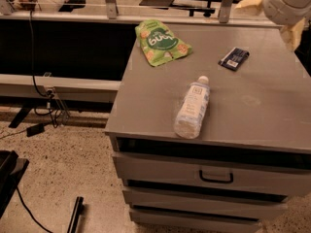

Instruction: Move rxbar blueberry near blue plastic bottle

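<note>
The rxbar blueberry [233,58] is a small dark navy wrapper with a white patch, lying flat at the back right of the grey cabinet top [257,106]. The blue plastic bottle [192,108] lies on its side near the front edge, with its white cap pointing to the back. My gripper [273,22] hangs at the top right corner, above and to the right of the bar. Its two cream fingers [293,35] are spread apart and hold nothing. The arm is partly cut off by the picture's edge.
A green snack pouch [160,41] lies at the back left of the top. The cabinet has drawers with a handle [215,178] below. A metal rail [97,17] runs behind. Cables [41,96] and speckled floor are at the left.
</note>
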`<state>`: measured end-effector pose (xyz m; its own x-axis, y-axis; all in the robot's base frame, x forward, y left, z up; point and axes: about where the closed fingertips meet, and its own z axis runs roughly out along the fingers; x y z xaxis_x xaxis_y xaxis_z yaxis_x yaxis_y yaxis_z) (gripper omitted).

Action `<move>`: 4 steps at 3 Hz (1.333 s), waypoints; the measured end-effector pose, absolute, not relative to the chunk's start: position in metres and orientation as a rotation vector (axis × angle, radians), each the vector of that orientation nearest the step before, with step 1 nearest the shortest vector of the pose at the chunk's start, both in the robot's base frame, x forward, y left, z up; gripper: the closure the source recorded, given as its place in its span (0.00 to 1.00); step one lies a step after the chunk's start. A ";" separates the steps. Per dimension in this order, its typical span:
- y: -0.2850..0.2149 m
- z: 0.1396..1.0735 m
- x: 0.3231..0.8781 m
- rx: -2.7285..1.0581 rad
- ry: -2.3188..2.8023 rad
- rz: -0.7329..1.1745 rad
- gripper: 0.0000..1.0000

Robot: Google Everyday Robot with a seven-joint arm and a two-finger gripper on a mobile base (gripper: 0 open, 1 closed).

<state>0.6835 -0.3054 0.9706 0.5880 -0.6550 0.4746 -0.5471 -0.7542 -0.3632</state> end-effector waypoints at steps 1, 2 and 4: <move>-0.302 0.960 0.710 -2.715 0.951 -0.906 0.00; -0.304 0.941 0.738 -2.787 0.918 -0.933 0.00; -0.318 0.910 0.760 -2.817 0.934 -0.944 0.00</move>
